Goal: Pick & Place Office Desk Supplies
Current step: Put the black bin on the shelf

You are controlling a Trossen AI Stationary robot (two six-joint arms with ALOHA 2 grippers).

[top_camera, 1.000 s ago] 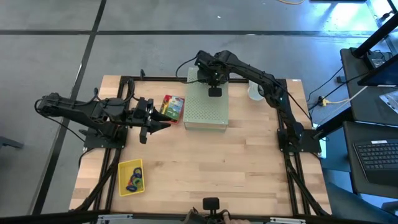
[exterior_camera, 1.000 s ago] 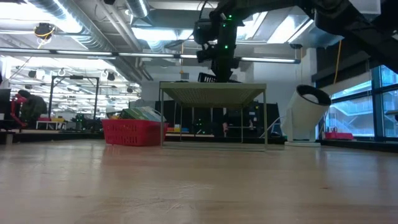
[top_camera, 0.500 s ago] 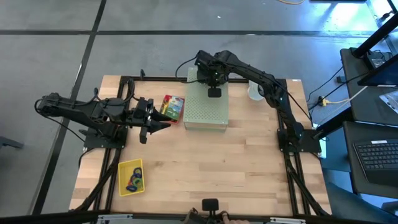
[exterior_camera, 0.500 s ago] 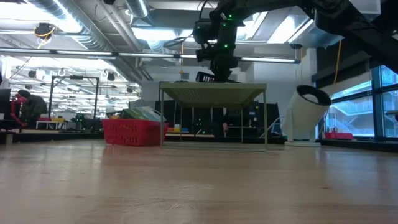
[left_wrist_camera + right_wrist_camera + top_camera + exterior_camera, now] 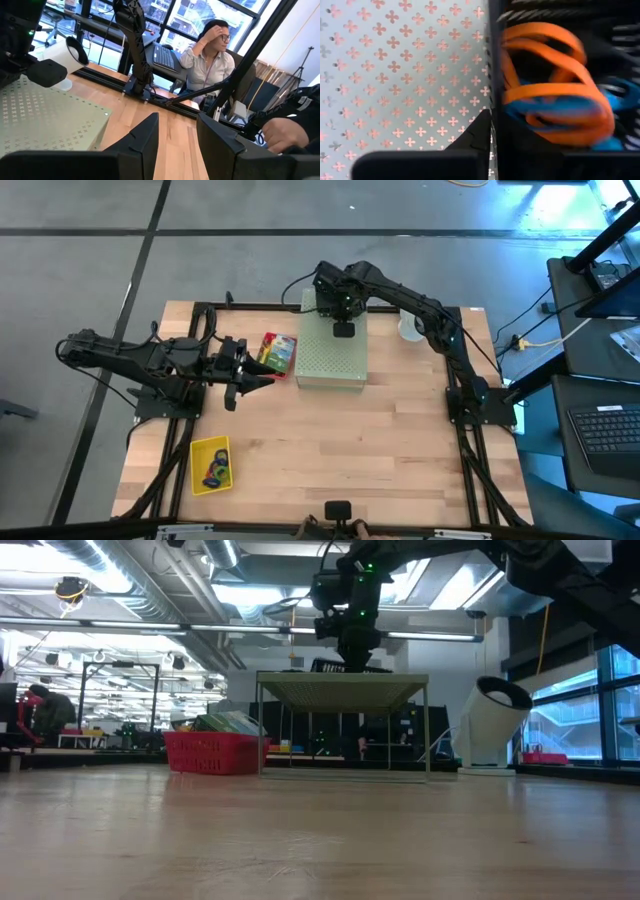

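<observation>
Hovering over the large pale green perforated box, which stands by the middle of the bench's far edge, the right gripper sits directly above a small black tray resting on the box's top. The wrist view looks straight down one wall of that tray. Orange scissor handles lie over blue ones inside. Cannot tell whether the right fingers are clamped on the wall or parting.

Scissors: light, hard and rigid, likely to snag on each other and come out in a clump. Judgement: pinch one handle where it arches highest, or carry the whole lot by the stiff tray wall.

The left gripper waits toward the left edge, fingers apart, nothing between them. The yellow-and-green card box lies just beside it, close against the perforated box's left side. It looks light and rigid but crushable; take it across its narrow sides.
</observation>
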